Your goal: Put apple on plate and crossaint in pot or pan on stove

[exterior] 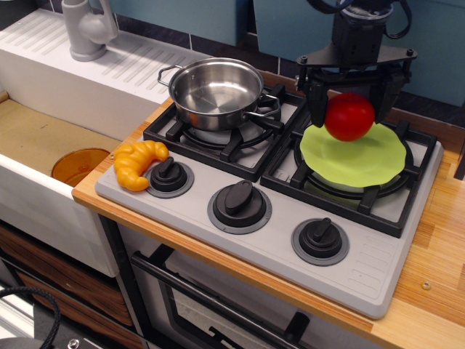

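My gripper (349, 107) is opening to let go of the red apple (349, 118) just above the back part of the lime-green plate (361, 161), which lies on the right burner of the grey stove (276, 243). The steel pot (216, 91) stands empty on the left burner. The yellow-orange croissant (138, 163) lies at the stove's front left corner, beside the left knob (168, 174), far from the gripper.
A small orange bowl (78, 166) sits in the sink at the left. A grey faucet (87, 29) stands at the back left. The wooden counter (436, 247) runs along the right. A blue wall stands right behind the arm.
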Motion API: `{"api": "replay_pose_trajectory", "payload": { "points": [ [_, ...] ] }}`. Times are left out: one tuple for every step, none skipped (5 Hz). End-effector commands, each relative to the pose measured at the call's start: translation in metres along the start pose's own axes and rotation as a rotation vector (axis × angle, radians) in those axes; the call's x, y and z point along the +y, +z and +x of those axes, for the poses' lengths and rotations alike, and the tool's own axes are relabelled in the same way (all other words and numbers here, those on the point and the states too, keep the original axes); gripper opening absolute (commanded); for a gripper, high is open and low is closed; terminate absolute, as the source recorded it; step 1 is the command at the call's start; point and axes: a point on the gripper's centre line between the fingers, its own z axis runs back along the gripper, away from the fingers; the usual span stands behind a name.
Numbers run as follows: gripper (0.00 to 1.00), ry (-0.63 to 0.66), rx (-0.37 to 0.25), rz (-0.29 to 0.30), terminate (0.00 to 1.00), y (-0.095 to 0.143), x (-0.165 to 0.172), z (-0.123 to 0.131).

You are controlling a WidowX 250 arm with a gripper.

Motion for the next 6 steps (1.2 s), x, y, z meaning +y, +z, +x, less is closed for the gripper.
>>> {"api": "replay_pose_trajectory", "payload": {
  "points": [
    [1.00,-0.013,-0.037,-0.042,0.00,0.035,0.005,0.015],
    [1.00,-0.020,-0.033,-0.013,0.00,0.044,0.008,0.016],
    [1.00,-0.053,0.007,0.042,0.00,0.076,0.025,0.024],
    [1.00,-0.112,0.046,0.078,0.00,0.104,0.047,0.038],
    [1.00,-0.247,0.036,0.121,0.00,0.108,0.075,0.058],
    [1.00,-0.247,0.036,0.121,0.00,0.108,0.075,0.058]
  ]
}}
